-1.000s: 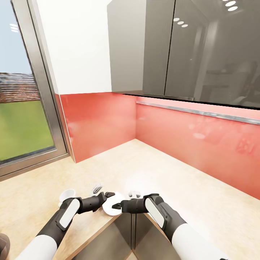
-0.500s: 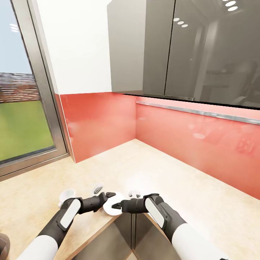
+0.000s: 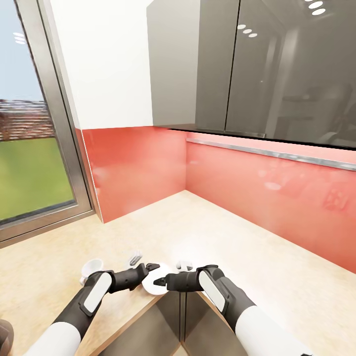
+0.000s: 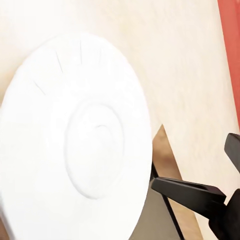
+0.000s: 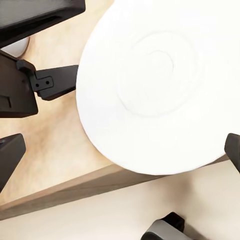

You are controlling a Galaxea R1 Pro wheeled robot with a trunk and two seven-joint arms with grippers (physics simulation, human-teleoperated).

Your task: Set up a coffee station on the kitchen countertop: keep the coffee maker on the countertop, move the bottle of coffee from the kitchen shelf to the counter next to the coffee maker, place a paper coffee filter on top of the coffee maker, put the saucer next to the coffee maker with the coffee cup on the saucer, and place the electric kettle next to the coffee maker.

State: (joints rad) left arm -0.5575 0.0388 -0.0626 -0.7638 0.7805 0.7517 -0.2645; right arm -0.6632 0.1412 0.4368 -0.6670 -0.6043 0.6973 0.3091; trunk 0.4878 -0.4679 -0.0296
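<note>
The head view looked down on a corner of the kitchen counter (image 3: 232, 237), a light beige wood-grain top that met a red backsplash (image 3: 277, 198), with dark grey wall cabinets (image 3: 247, 64) above and a window (image 3: 29, 148) at the robot's left. Both arms reached forward to the near edge of the counter. The saucer (image 3: 157, 283), a small round white plate, lay at this edge, and in the right wrist view its rim (image 5: 165, 85) came a little over the wooden edge. The left end effector (image 3: 147, 269) was at the left side of the saucer and the right end effector (image 3: 159, 283) at its right side; the fingertips of both were just beside the rim. The fingers of the left one (image 5: 55, 82) appeared spread apart, but I cannot tell if they touched the plate. For the right end effector I cannot tell if it was open or closed. The coffee cup (image 3: 92, 267), white, stood on the counter behind the left forearm, apart from the saucer. Two small pale objects (image 3: 133, 257) lay near the saucer, too small to name.
</note>
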